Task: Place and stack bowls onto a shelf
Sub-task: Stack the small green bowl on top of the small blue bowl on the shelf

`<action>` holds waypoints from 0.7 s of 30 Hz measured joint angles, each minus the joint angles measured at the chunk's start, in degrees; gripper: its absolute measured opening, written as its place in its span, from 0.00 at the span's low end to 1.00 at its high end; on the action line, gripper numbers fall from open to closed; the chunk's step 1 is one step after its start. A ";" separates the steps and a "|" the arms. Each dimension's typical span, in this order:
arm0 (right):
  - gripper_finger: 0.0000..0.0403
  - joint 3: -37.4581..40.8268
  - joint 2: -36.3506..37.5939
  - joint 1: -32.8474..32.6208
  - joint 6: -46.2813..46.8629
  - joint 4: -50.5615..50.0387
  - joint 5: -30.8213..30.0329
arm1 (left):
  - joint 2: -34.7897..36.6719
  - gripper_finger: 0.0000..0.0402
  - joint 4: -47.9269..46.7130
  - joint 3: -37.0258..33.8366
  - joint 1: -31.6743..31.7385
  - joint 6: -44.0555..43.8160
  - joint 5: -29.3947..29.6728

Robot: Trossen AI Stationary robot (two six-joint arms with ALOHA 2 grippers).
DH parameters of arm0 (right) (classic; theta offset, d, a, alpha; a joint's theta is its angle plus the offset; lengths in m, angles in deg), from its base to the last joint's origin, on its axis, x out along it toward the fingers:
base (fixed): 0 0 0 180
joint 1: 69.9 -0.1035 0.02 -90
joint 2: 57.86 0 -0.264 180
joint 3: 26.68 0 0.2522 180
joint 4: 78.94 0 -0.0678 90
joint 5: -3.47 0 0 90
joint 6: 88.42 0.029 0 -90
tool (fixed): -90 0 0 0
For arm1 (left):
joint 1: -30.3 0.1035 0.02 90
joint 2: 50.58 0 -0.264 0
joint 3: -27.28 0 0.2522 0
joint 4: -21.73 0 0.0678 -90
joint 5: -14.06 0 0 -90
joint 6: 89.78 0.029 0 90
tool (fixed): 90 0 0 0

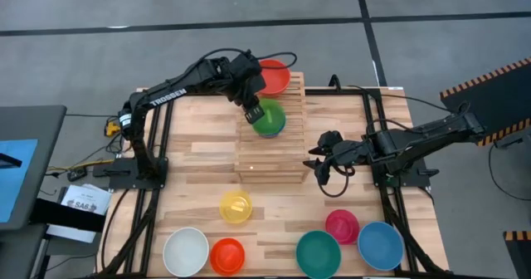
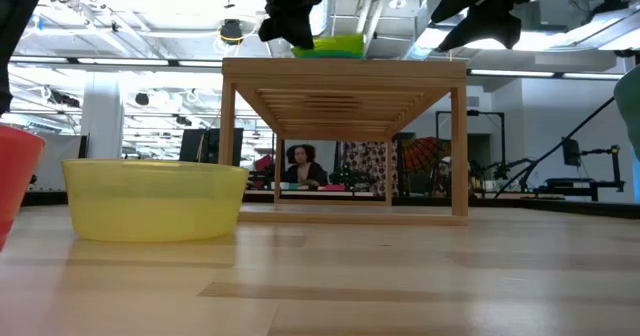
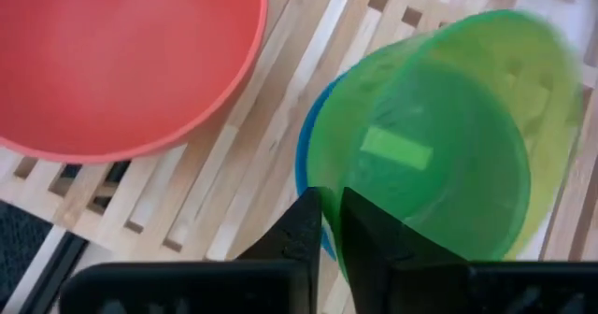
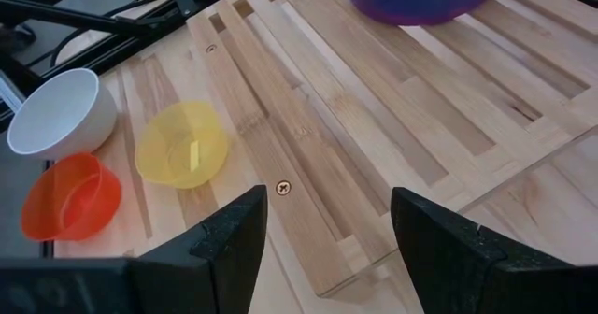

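The wooden slatted shelf [image 1: 270, 146] stands at the middle of the table. On its far step rests a red bowl [image 1: 274, 78]. Closer in, a green bowl [image 1: 270, 119] sits nested in a blue-violet bowl [image 3: 301, 169] on the slats; my left gripper [image 3: 332, 222] is shut on the green one. My right gripper [image 1: 319, 159] hovers open beside the shelf's right side, holding nothing. Near the table's front edge lie yellow [image 1: 236, 206], white [image 1: 185, 250], orange [image 1: 227, 256], teal [image 1: 319, 252], magenta [image 1: 342, 225] and blue [image 1: 381, 244] bowls. My left gripper pinches the green bowl's rim [image 3: 330, 194] on its left side, one finger outside the wall and one finger [image 3: 369, 244] inside. The fingers slant down from the table's far left. The bowl's bottom rests in the blue-violet bowl on the shelf.
The black frame rails [image 1: 369, 113] run along both sides of the table. In the low view the shelf's underside [image 2: 345, 106] is open. Bare tabletop [image 1: 274, 204] lies between the shelf and the front row of bowls.
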 joint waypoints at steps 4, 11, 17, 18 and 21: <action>0.63 0.00 0.00 0.00 0.00 0.00 -0.11 | 0.00 0.15 0.95 -0.03 -0.02 1.02 -0.01; 0.63 0.00 0.00 0.00 0.00 -0.01 -0.13 | 1.34 0.33 3.34 -0.05 0.13 1.28 -0.55; 0.63 0.00 0.00 0.00 0.01 0.00 -1.05 | 4.69 0.39 3.31 -0.05 0.69 1.94 -0.49; 0.63 0.00 0.00 0.00 0.02 0.00 -1.50 | 5.40 0.38 3.45 -0.06 0.70 2.50 -0.28; 0.63 0.00 0.00 0.02 0.02 0.17 -1.74 | 8.48 0.28 9.39 -2.86 0.63 3.74 0.94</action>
